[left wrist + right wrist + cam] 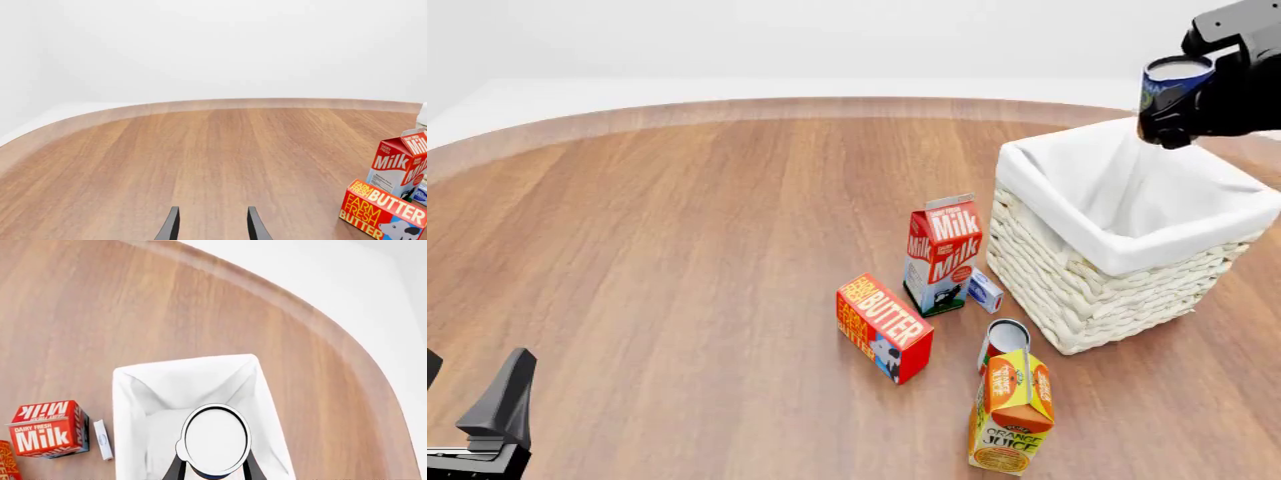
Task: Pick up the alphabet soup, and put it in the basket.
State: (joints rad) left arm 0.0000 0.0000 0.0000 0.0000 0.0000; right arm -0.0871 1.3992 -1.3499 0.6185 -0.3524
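Observation:
My right gripper (1177, 112) is shut on the alphabet soup (1169, 84), a small can with a blue label and pale top, held high above the basket (1094, 280). In the right wrist view the can's white top (215, 439) sits between my fingers, directly over the basket's white cloth-lined opening (157, 385). The basket is a large square cream wicker one at the right of the table. My left gripper (461, 405) is open and empty low at the near left; its two dark fingers (171, 226) point over bare table.
A milk carton (942, 255), a butter box (884, 327), a small white-blue box (985, 292), a reddish can (1004, 343) and an orange juice carton (1013, 411) stand left of and in front of the basket. The table's curved far edge (827, 104) lies behind.

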